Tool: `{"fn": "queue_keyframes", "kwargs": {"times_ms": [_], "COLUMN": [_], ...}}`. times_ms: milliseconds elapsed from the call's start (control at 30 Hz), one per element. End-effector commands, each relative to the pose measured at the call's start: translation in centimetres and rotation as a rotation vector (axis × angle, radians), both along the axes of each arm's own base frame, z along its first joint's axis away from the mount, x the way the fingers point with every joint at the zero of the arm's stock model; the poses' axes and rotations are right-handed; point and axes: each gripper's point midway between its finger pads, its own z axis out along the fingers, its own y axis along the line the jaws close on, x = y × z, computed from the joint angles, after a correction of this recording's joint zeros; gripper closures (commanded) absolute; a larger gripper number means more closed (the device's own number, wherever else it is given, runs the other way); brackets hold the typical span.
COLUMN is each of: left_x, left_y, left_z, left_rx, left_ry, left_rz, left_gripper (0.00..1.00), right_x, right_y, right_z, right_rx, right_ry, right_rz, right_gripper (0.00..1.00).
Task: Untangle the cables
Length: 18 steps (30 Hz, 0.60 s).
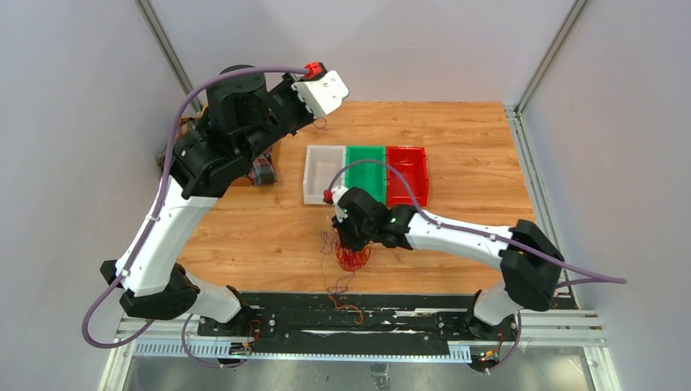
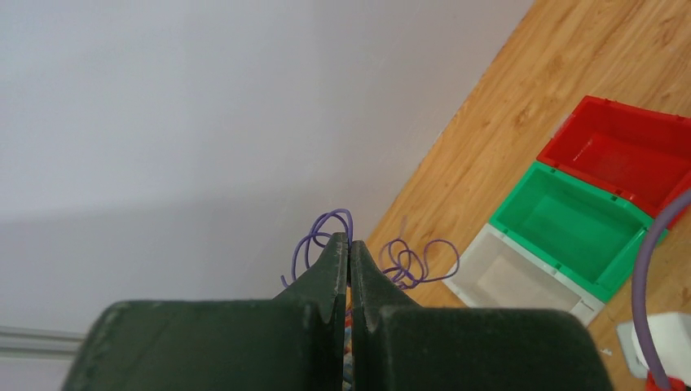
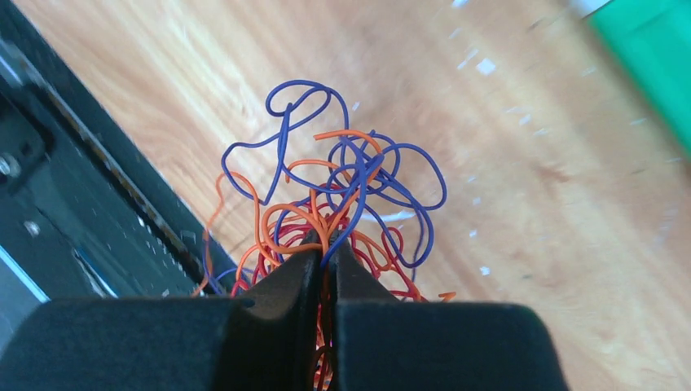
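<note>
While the left gripper (image 2: 349, 244), raised high just left of centre, has its jaws pinched tight on one purple cable (image 2: 330, 218), the right gripper (image 3: 326, 244) has its jaws closed on the cables (image 1: 352, 259), clumped at the tabletop (image 1: 244, 228) near-centre; untangling judged mostly outstanding.

A wooden bench (image 1: 244, 236) holds three open bins, touching side by side; a white bin (image 1: 310, 175), a green bin (image 1: 371, 151), a red bin (image 1: 407, 175). Pale grey walls (image 1: 407, 41) stand behind.
</note>
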Motion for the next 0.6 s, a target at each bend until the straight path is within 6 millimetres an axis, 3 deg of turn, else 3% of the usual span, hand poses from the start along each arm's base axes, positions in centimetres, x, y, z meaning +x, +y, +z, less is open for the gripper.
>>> {"fn": "queue_keyframes", "kwargs": {"times_ms": [0,200,333,467,567], "left_x": [-0.6,-0.3,-0.5,-0.5,-0.5], "left_y": [0.6,0.4,0.1,-0.1,-0.6], "left_z": [1.8,1.6,0.9,-0.2,-0.9], "left_rx": [-0.052,-0.053,-0.048,-0.038,-0.052], "left_ry": [-0.031,-0.027,-0.006,0.017,0.037], "left_rz": [0.003,0.003,-0.013,-0.021,-0.032], "left_gripper": [1.00,1.00,0.99,1.00,1.00], "right_x": [3.1,3.7,2.8,1.4,1.8], "right_y": [1.5,1.7,1.7,0.7,-0.3], "right_z": [5.7,6.0,5.7,3.6,4.7], "right_rx": [0.204,0.260,0.274,0.265,0.289], "right_ry": [-0.114,-0.126,-0.092,-0.024,-0.041], "right_rz": [-0.097,-0.155,-0.135,-0.156,-0.191], "right_gripper": [0.99,0.99,0.98,0.76,0.54]}}
